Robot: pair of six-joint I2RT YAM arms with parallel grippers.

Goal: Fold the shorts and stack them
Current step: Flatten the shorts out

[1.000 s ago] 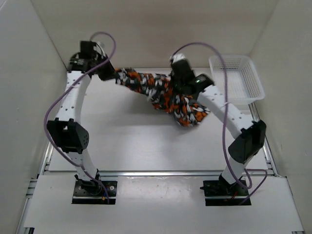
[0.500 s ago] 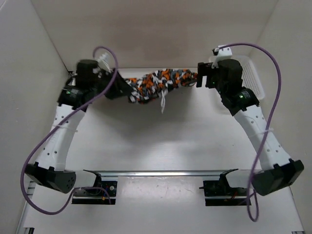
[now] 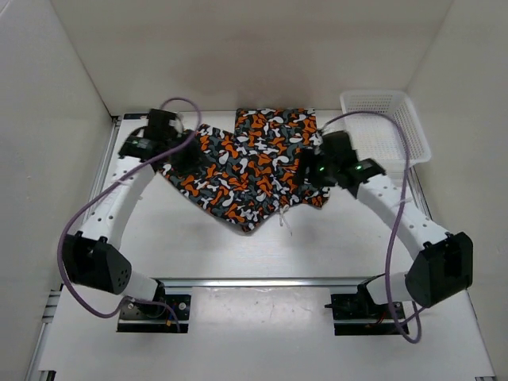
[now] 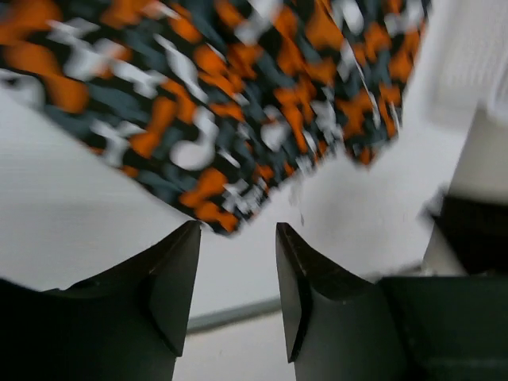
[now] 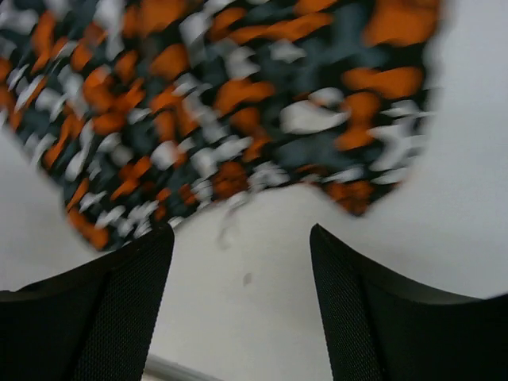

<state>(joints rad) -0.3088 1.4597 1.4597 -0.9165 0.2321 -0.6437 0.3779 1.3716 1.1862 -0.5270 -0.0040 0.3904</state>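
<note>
The shorts [image 3: 252, 165], printed in orange, black, grey and white blobs, lie spread out on the white table at the back middle, with a white drawstring trailing from their near edge. My left gripper [image 3: 185, 156] is over their left edge and my right gripper [image 3: 308, 171] over their right edge. In the left wrist view the left gripper [image 4: 238, 242] stands open over bare table, just short of the shorts' [image 4: 238, 103] edge. The right wrist view shows the right gripper [image 5: 242, 242] open too, empty, the shorts [image 5: 222, 87] beyond its tips.
A white plastic mesh basket [image 3: 386, 125] sits at the back right corner, close behind the right arm. White walls close in the table on the left, back and right. A metal rail [image 3: 254, 281] runs along the near edge.
The shorts, held twisted in the air between both grippers a second ago, now lie spread on the table. Both grippers have let go, opened and drawn nearer.
</note>
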